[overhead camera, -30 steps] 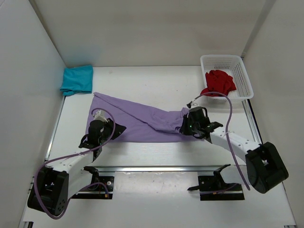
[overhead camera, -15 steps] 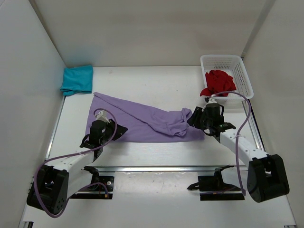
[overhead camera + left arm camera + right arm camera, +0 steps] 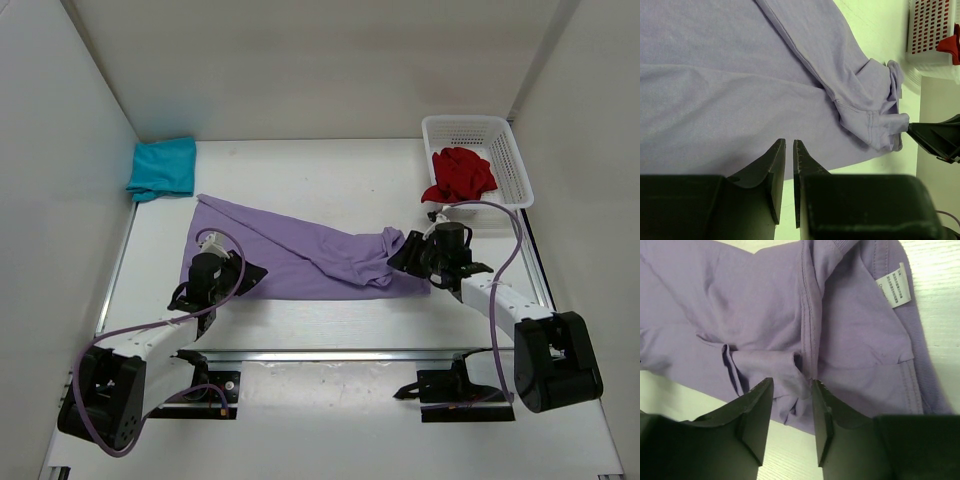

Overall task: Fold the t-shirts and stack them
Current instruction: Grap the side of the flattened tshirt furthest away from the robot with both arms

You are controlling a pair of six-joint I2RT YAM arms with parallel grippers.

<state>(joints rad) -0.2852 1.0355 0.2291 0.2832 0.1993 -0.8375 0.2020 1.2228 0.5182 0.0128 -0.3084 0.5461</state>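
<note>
The purple t-shirt [image 3: 300, 255] lies mid-table [image 3: 330, 180], lumpy at its right end. The right gripper [image 3: 791, 385] hangs half open and empty over the lump; the left gripper [image 3: 789, 142] is narrow, hold unclear. A pinch there may grab extra layers.

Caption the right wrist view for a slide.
Open right fingers hover over the bunched lavender t-shirt, white neck label showing.

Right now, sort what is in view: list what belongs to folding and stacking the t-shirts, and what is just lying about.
Belongs to the job:
lavender t-shirt, spread out mid-table
teal t-shirt, folded in the far left corner
red t-shirt, crumpled in the white mesh basket

Just lying about:
white mesh basket, far right, which only holds the red one
</note>
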